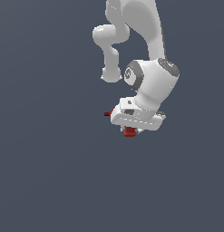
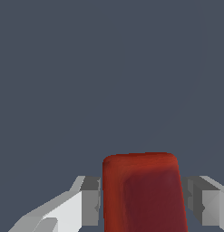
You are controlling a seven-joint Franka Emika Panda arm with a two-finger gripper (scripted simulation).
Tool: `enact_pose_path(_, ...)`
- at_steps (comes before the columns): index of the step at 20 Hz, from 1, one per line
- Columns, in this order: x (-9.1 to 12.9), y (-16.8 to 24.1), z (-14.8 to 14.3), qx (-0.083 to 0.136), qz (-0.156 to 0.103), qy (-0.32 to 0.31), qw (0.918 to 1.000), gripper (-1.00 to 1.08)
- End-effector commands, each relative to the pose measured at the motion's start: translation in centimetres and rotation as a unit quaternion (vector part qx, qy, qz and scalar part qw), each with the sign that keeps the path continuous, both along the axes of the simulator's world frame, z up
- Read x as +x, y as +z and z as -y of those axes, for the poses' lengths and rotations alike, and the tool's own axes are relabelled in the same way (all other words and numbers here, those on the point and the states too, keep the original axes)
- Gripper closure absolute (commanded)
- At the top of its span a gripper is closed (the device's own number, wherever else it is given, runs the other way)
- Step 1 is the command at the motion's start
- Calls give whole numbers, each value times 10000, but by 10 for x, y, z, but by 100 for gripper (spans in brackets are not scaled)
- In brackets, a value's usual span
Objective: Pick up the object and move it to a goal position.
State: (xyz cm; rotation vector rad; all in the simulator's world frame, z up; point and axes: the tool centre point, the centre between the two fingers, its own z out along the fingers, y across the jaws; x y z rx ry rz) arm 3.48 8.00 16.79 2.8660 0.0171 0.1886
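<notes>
While the arm (image 1: 145, 27) is bending down over the plain grey worktop (image 1: 50, 181), the tool (image 1: 131, 129) is sitting open around the red drill (image 1: 129, 132), with one pad standing off at each side of it. In the wrist view the drill's red body (image 2: 141, 192) is nearly filling the gap between the two grey fingers (image 2: 90, 201), but a little daylight is showing between pad and plastic on either side, so the drill is not gripped yet. In the exterior view only small bits of the drill are peeking out: a red block under the white hand and a dark tip (image 1: 106, 113) poking out toward the exterior view's left. That is suggesting the drill is lying crosswise in the tool, with the fingers standing open on either side of its red block.

The drill must be resting on the worktop, though no shadow or contact line is showing. No goal marker is appearing in either view, so how far the carry has to go cannot be told.

No containers are appearing anywhere here; the tool is not holding the drill yet.
</notes>
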Motion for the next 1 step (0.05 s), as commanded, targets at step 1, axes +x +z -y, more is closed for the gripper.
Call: enact_pose_path(1, 0, 4, 0, 1, 14, -2, 10000, 108)
